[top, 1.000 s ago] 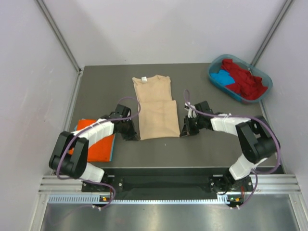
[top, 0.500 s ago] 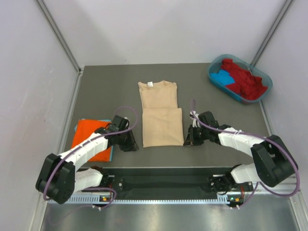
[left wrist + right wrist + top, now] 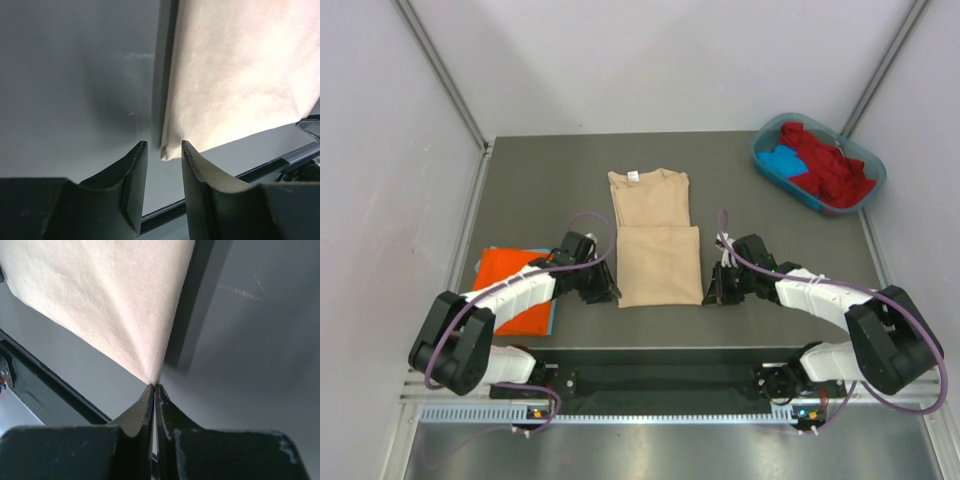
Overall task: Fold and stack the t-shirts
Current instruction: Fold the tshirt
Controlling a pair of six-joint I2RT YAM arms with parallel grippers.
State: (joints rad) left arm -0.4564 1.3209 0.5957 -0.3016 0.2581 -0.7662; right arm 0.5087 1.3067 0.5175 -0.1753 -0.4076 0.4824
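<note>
The beige-tan t-shirt [image 3: 655, 240] lies in the middle of the table, its lower half folded up, white neck label at the far end. My left gripper [image 3: 610, 294] is open at its near left corner; in the left wrist view the corner [image 3: 167, 150] sits just beyond my fingertips [image 3: 141, 150], not held. My right gripper [image 3: 710, 294] is shut on the near right corner, and the cloth [image 3: 125, 305] pulls up into a peak at my pinched tips [image 3: 154, 386]. An orange shirt [image 3: 510, 290] lies folded on a blue one at the left.
A teal-blue tub [image 3: 865, 200] at the far right corner holds red and blue shirts [image 3: 825, 165]. The table's front edge [image 3: 660, 350] runs just behind both grippers. Grey walls close in the left, right and far sides.
The beige shirt shifted right and toward me over the last second. My left gripper let go of its corner and stands open; my right stays pinched on its corner.
</note>
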